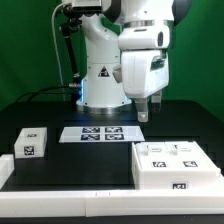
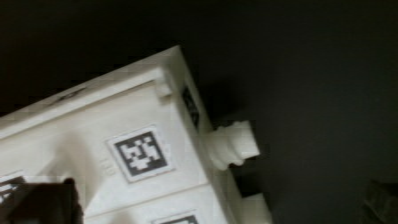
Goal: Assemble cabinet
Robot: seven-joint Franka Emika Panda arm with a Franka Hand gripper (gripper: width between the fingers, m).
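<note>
- Down around 4 o'clock in the exterior view, the cabinet body is sitting flat on the black table. It's showing a few tags on its top face and one on the side facing the camera.
- Over at about 8 o'clock, a small white block is lying on its own, well apart from the cabinet body. It's showing one tag on top and another on its front.
- Between those two and a bit further back, the marker board is lying flat, near the foot of your arm.
- Your gripper is hanging in the air just off centre toward 2 o'clock, pointing straight down. It's hovering near the cabinet body's far edge and isn't touching it or anything else.
- The pincer is looking released to me: the two fingers are standing apart with nothing between them, so you're carrying nothing.
- In the wrist view, the cabinet body is filling a good chunk of the frame, sitting at a slant against the dark table.
- One tag is reading clearly on its white face, and more tags are showing only partly at the frame's edges.
- A short white stub is sticking out from the side wall of the body, right by the corner. It's too blurry for me to say exactly what it is.
</note>
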